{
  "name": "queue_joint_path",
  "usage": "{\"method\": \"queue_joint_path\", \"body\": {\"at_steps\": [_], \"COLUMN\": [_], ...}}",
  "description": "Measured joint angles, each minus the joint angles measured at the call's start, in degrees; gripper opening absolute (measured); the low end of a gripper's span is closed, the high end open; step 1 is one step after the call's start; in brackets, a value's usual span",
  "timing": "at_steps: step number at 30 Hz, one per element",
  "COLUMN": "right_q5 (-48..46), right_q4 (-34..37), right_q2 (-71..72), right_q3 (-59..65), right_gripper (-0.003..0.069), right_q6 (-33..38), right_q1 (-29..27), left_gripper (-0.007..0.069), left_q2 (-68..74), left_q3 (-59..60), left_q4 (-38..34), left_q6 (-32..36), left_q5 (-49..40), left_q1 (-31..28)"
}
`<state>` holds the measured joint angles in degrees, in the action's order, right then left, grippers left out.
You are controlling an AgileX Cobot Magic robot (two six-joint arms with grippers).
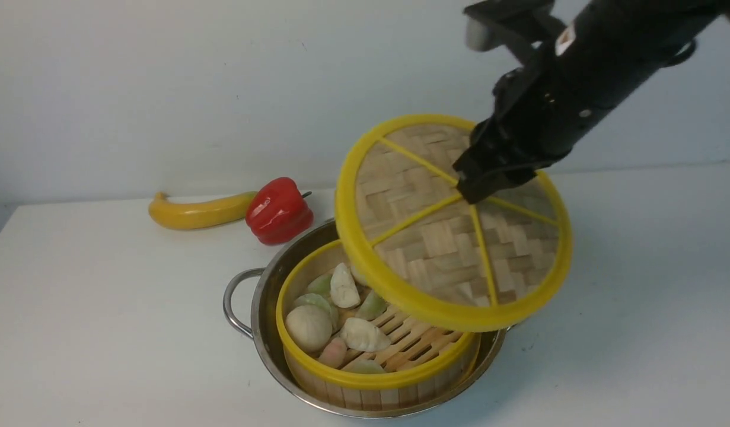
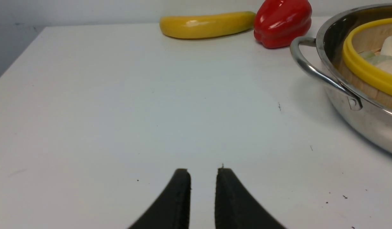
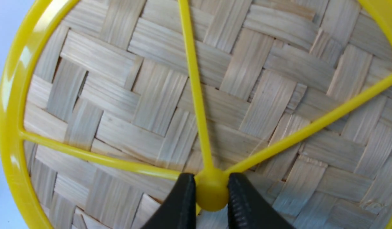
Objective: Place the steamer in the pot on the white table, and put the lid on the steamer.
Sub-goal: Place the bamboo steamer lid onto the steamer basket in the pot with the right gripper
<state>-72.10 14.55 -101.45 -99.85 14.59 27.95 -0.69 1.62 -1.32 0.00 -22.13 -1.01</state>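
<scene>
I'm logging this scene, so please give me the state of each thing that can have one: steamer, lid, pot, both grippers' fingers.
Steamer: uncovered, with food in it, sitting inside the pot.
Lid: tilted, held in the air by its knob.
Pot: upright on the table, steamer in it.
Left fingers: slightly apart, nothing between them.
Right fingers: closed on the lid's knob.

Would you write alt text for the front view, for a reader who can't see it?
The robot's right hand holds a tilted woven lid above a steel pot, partly covering the open steamer of dumplings inside it. Behind the pot, toward the left, a red pepper and a banana lie on the white table.
</scene>
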Motion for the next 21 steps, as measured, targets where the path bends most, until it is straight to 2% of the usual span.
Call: {"method": "queue_joint_path", "body": {"at_steps": [8,21], "right_q5": [0.0,0.0], "right_q4": [-0.3,-1.4], "right_q2": [-8.0,-11.9], "right_q3": [-5.5,-6.1], "right_gripper": [0.0109,0.0109], "right_q6": [0.0,0.0], "right_q1": [6.1,7.2], "left_gripper": [0.0116,0.0116], "left_q2": [0.0,0.0], "left_q3": [0.0,0.0], "left_q4": [0.0,0.0], "left_q6": [0.0,0.0], "left_q5": [0.0,0.0], "left_q1": [0.0,0.0]}}
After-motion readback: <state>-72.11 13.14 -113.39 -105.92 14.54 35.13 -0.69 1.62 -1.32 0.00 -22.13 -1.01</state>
